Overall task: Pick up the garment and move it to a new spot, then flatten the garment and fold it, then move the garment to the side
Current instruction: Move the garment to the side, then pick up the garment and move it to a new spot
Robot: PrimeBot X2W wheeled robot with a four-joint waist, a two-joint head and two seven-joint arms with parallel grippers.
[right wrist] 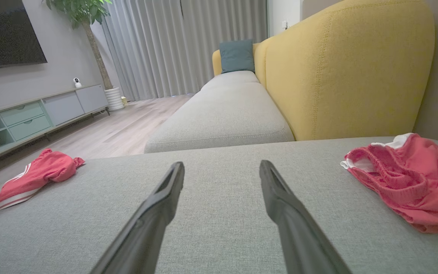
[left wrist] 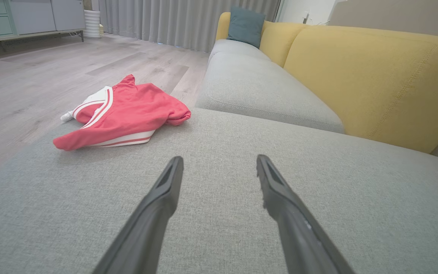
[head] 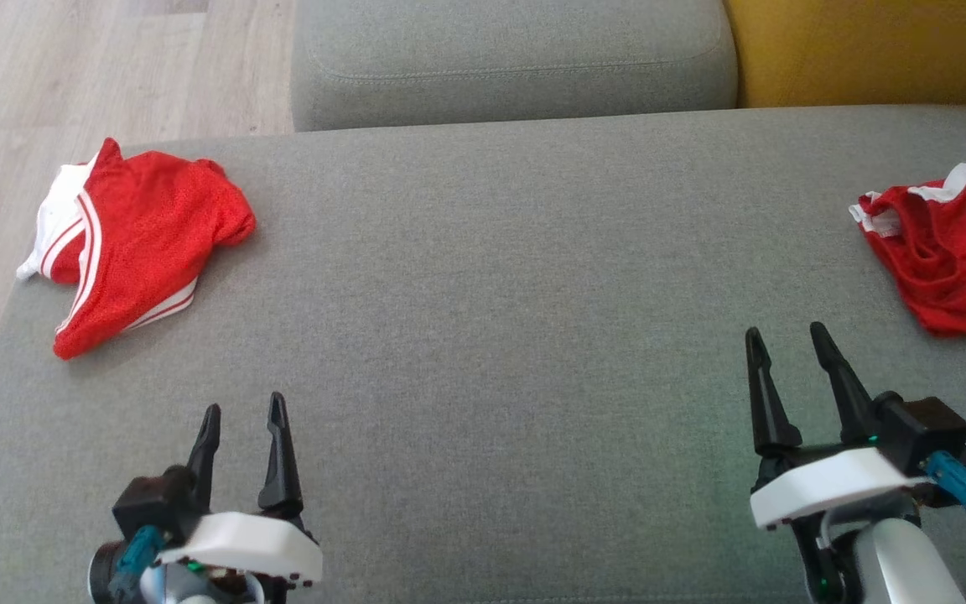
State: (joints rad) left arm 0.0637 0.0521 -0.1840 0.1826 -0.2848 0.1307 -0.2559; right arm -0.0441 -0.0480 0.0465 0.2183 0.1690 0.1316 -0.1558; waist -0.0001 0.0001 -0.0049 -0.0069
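Observation:
A red garment with white stripes (head: 135, 243) lies loosely heaped at the far left of the grey cushion (head: 500, 277), close to its left edge; the left wrist view has that garment (left wrist: 124, 114) ahead and left of the fingers. A second red garment (head: 948, 252) lies crumpled at the far right, its elastic waistband (right wrist: 386, 167) facing up. My left gripper (head: 242, 413) hovers open over the near left of the cushion, empty. My right gripper (head: 786, 337) is open and empty too, near and left of the crumpled garment.
A second grey seat cushion (head: 508, 59) adjoins the far side, with a yellow backrest (head: 877, 50) at the back right. Wooden floor (head: 72, 75) lies beyond the left edge. A TV cabinet (right wrist: 32, 114) and a blue pillow (right wrist: 237, 56) stand farther off.

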